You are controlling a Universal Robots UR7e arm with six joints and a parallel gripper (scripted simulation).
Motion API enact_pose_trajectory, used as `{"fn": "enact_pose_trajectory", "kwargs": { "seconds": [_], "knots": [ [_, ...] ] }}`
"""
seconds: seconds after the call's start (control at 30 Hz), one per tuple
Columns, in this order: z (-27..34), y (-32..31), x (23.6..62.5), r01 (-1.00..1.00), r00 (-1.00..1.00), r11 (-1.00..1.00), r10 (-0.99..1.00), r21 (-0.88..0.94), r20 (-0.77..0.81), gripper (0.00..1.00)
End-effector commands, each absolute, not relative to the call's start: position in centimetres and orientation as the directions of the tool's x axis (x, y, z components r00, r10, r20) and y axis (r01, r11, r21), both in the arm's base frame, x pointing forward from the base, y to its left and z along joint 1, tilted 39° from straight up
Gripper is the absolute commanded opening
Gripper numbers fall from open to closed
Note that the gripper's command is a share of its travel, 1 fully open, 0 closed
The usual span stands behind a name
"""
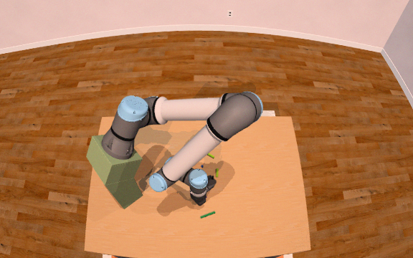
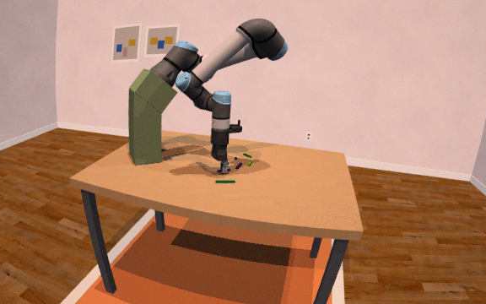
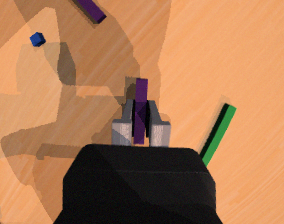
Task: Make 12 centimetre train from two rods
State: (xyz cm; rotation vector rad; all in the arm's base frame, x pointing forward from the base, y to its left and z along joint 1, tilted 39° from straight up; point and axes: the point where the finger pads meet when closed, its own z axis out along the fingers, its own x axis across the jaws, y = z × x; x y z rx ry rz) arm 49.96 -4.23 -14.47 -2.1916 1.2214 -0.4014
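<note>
My gripper (image 3: 140, 111) is shut on a purple rod (image 3: 140, 111), held between the fingertips and pointing away from the wrist camera. In the exterior view the gripper (image 2: 224, 170) hangs straight down, very close to the table top. A green rod (image 3: 217, 133) lies flat just right of the fingers, not touching them, and shows in the top and exterior views (image 1: 207, 214) (image 2: 225, 181).
One small blue cube lies left of the gripper. Two lime rods (image 1: 211, 155) (image 1: 216, 173) lie farther back, near the forearm. The olive arm pedestal (image 1: 115, 175) stands on the table's left side.
</note>
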Motion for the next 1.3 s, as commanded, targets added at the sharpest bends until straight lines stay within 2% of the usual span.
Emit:
{"fn": "enact_pose_trajectory", "kwargs": {
  "seconds": [0.0,1.27],
  "knots": [
    [-14.76,-4.12,50.23,-0.666,0.534,-0.406,-0.845,-0.626,-0.021,0.24],
    [-15.38,-3.81,50.61,-0.667,0.534,-0.405,-0.845,-0.626,-0.022,0.24]
  ]
}}
